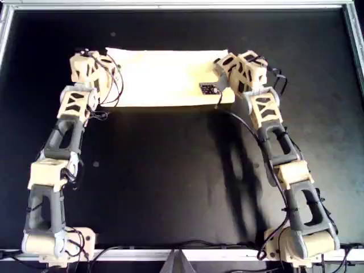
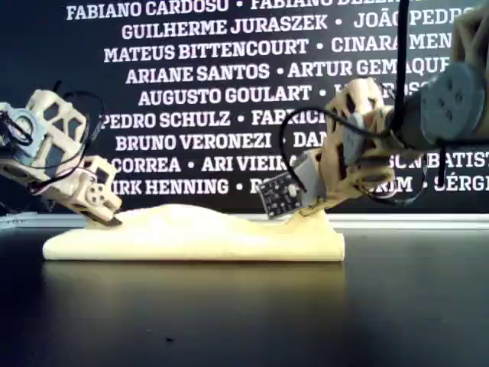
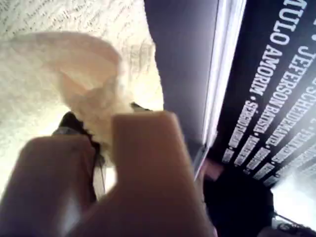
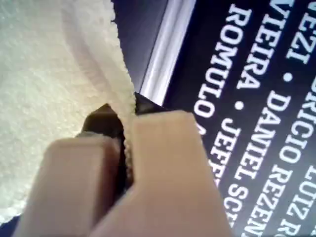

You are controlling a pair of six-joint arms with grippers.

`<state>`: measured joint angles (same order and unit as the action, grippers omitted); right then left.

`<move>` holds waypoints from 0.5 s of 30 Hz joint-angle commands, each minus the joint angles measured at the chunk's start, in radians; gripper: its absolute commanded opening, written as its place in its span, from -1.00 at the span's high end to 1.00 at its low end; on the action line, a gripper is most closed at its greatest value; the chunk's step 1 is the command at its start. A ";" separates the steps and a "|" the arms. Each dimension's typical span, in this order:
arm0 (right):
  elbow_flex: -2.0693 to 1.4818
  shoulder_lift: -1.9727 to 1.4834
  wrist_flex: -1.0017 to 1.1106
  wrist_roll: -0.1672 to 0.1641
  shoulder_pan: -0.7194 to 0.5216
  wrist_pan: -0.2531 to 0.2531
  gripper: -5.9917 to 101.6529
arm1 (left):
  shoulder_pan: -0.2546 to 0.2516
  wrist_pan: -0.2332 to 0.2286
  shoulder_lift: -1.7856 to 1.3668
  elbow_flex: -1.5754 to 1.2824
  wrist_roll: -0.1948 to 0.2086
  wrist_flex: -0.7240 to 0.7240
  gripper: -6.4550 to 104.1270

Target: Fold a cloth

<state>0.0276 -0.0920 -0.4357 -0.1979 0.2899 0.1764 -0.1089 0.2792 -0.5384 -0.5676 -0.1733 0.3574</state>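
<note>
Cream cloth (image 1: 165, 77) pinched by both end effectors (seemingly), banner (image 2: 229, 92) behind.

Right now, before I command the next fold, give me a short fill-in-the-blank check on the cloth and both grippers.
1. The cloth lies on a ____ tabletop.
2. In its wrist view, my first gripper is ____ on bunched cloth.
3. My second gripper pinches the cloth along its ____.
4. In the overhead view, one arm is at each ____ of the cloth.

Missing words: black; shut; edge; end
</note>
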 commanded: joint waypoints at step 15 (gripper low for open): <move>0.087 -0.066 0.055 -0.006 -0.008 -0.005 -0.36 | 0.029 0.002 -0.054 0.066 0.000 -0.018 -0.09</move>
<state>0.0291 -0.0890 -0.4310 -0.2010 0.2838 0.1779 -0.1058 0.2792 -0.5369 -0.5614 -0.1733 0.3574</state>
